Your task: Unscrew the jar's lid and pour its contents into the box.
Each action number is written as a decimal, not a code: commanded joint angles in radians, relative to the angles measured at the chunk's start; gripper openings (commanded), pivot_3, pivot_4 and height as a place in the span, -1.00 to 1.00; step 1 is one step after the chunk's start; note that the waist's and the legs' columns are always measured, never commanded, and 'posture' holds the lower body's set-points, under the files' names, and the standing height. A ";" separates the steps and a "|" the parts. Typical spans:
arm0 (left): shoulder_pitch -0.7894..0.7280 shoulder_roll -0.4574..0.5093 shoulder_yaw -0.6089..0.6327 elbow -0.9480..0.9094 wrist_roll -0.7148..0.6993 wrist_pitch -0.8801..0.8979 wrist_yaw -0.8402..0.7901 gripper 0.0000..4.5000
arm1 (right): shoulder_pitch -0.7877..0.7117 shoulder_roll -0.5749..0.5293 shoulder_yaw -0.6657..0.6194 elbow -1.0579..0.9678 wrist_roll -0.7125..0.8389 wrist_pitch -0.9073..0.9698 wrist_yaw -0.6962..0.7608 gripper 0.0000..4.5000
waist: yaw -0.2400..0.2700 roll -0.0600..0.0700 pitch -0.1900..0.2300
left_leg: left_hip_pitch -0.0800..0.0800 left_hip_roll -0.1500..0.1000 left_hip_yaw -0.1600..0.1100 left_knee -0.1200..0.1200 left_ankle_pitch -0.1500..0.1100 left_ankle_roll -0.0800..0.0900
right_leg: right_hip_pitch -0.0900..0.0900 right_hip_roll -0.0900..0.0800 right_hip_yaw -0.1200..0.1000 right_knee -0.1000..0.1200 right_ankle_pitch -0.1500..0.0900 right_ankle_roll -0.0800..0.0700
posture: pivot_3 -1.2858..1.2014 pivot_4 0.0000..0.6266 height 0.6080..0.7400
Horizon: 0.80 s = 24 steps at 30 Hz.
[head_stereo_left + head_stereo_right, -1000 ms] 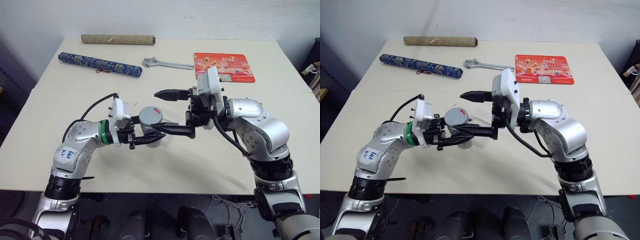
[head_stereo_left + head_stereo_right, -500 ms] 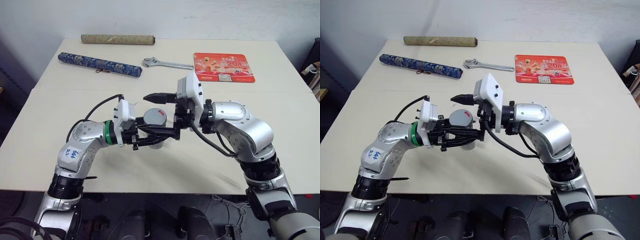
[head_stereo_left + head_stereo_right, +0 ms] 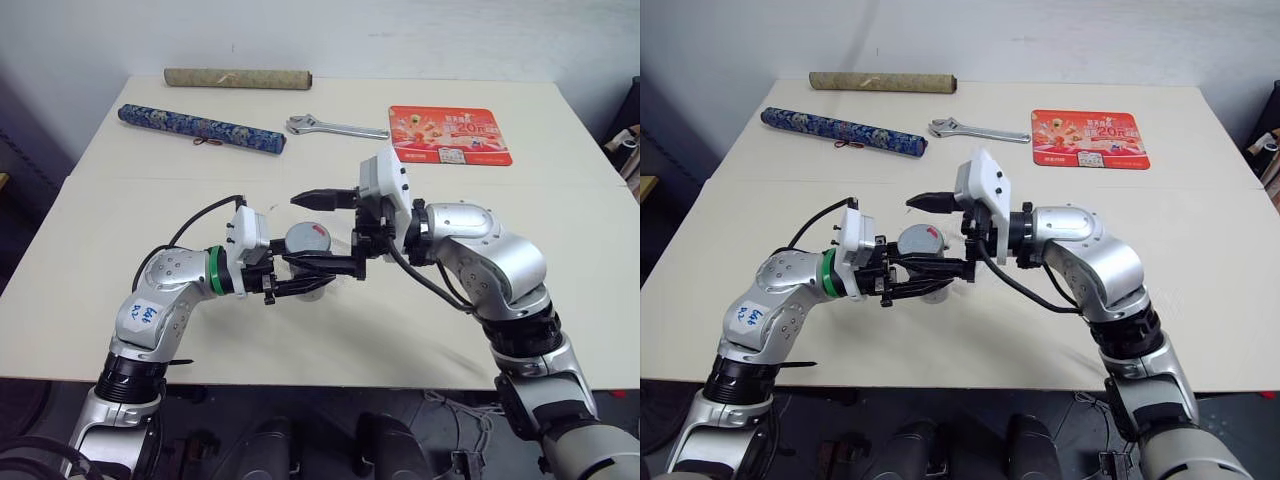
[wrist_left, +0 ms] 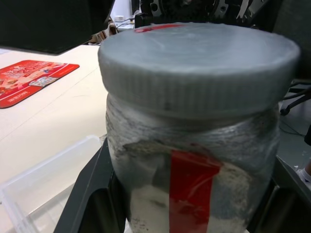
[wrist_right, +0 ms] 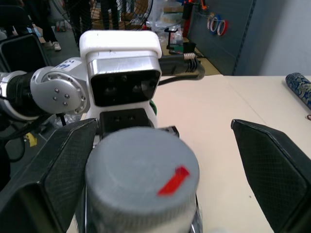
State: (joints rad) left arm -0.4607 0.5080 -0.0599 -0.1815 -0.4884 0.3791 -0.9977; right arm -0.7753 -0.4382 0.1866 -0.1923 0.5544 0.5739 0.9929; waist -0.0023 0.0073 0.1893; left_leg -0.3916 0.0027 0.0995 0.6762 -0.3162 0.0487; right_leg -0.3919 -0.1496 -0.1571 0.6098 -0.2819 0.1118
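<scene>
- Holding the jar [image 3: 306, 262] upright above the table [image 3: 140, 200], clamped round its labelled side by the left gripper [image 3: 300, 282]; lid [image 5: 141, 172] still screwed on.
- Straddling the lid: right gripper [image 3: 318, 232] spread wide, one finger on each side of the cap, neither touching it in the right wrist view.
- Box [image 4: 41, 182] lying on the table just beside and below the jar, on its far side.
- Contents not made out through the label.
- Red mat [image 3: 448, 134], wrench [image 3: 335, 127] and two rolls well beyond the jar, out of the way.
- Judged step: closing on the lid, then twisting.
- Risk: off-centre closing on the cap, so slipping fingers or a tilted jar.
- Risk: jar turning inside the left grip instead of the lid loosening.
- Risk: lid freeing suddenly and contents spilling short of the box.
</scene>
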 commanded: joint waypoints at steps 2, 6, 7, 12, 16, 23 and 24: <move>0.002 0.004 0.017 -0.028 -0.015 -0.043 -0.030 0.04 | 0.012 -0.051 -0.096 0.035 0.009 -0.020 0.006 0.99 | 0.000 0.000 0.000 | 0.000 0.000 0.000 0.000 0.000 0.000 | 0.000 0.000 0.000 0.000 0.000 0.000 | 0.03 -0.52 1.00; 0.000 0.002 0.019 -0.020 -0.011 -0.050 -0.028 0.04 | 0.044 -0.074 -0.122 0.029 0.040 -0.016 0.035 0.99 | 0.002 0.000 0.000 | 0.000 0.000 0.000 0.000 0.000 0.000 | 0.000 0.000 0.000 0.000 0.000 0.000 | 0.03 -0.52 1.00; 0.000 0.002 0.019 -0.020 -0.011 -0.051 -0.028 0.04 | 0.052 -0.077 -0.128 0.028 0.046 -0.014 0.039 0.99 | 0.003 0.000 0.000 | 0.000 0.000 0.000 0.000 0.000 0.000 | 0.000 0.000 0.000 0.000 0.000 0.000 | 0.03 -0.52 1.00; 0.011 0.007 0.026 -0.027 -0.012 -0.050 -0.027 0.04 | 0.092 -0.100 -0.161 0.016 0.071 -0.008 0.068 0.99 | 0.000 0.000 0.000 | 0.000 0.000 0.000 0.000 0.000 0.000 | 0.000 0.000 0.000 0.000 0.000 0.000 | 0.03 -0.52 1.00; 0.017 0.010 0.032 -0.029 -0.013 -0.047 -0.022 0.04 | 0.102 -0.108 -0.182 -0.014 0.126 0.016 0.091 0.99 | 0.000 0.000 0.000 | 0.000 0.001 0.000 0.000 0.000 0.000 | 0.000 0.000 0.000 0.000 0.000 0.000 | 0.03 -0.52 1.00; 0.011 0.002 0.027 -0.028 -0.012 -0.039 -0.015 0.04 | 0.033 -0.044 -0.114 -0.110 0.153 0.088 0.019 0.99 | -0.001 0.000 0.000 | 0.000 0.001 0.000 0.000 0.000 0.000 | 0.000 0.000 0.000 0.000 0.000 0.000 | 0.03 -0.52 1.00; 0.010 0.001 0.025 -0.028 -0.013 -0.038 -0.014 0.04 | 0.025 -0.033 -0.100 -0.113 0.144 0.094 0.003 0.99 | 0.000 0.000 0.000 | 0.000 0.001 0.000 0.000 0.000 0.000 | 0.000 0.000 0.000 0.000 0.000 0.000 | 0.03 -0.52 1.00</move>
State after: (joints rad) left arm -0.4448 0.5109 -0.0475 -0.1788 -0.4852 0.3476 -1.0162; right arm -0.7371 -0.4847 0.0753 -0.2691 0.7035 0.6616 1.0182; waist -0.0027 0.0073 0.1893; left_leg -0.3915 0.0037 0.0996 0.6766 -0.3163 0.0487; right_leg -0.3919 -0.1497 -0.1571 0.6097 -0.2819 0.1118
